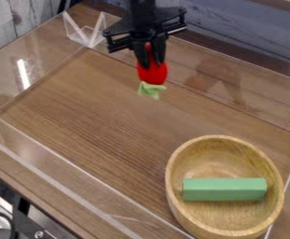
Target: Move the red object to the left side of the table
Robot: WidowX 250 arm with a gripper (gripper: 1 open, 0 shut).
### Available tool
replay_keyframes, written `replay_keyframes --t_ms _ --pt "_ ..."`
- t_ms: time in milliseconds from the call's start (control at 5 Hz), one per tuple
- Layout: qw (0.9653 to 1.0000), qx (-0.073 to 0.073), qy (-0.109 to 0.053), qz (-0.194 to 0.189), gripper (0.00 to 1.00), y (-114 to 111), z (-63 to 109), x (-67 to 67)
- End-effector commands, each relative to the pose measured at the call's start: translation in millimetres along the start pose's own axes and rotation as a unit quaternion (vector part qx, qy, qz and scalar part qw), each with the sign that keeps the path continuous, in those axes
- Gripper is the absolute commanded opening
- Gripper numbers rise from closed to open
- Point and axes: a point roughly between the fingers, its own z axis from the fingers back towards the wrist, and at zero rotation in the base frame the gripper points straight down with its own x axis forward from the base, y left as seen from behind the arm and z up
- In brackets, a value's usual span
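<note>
The red object is a small glossy red toy with a light green leafy cap pointing down. It hangs just above the brown wood-grain table, toward the far middle. My gripper comes down from above and is shut on the red object's upper end, its black fingers on either side. The arm's black body covers the top of the toy.
A round wooden bowl at the near right holds a green rectangular block. Low clear acrylic walls border the tabletop on the left, near and far sides.
</note>
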Motion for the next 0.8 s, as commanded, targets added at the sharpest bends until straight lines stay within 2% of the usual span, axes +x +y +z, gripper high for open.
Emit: replay_keyframes --t_ms 0,400,600 --pt "0.9995 -0.013 -0.025 0.01 0.0 8.4 25.1 7.7" --pt "0.9982 -0.003 -0.035 0.049 0.0 13.8 28.4 6.1" --pt "0.9972 0.002 -0.039 0.064 0.0 15.7 26.4 10.7"
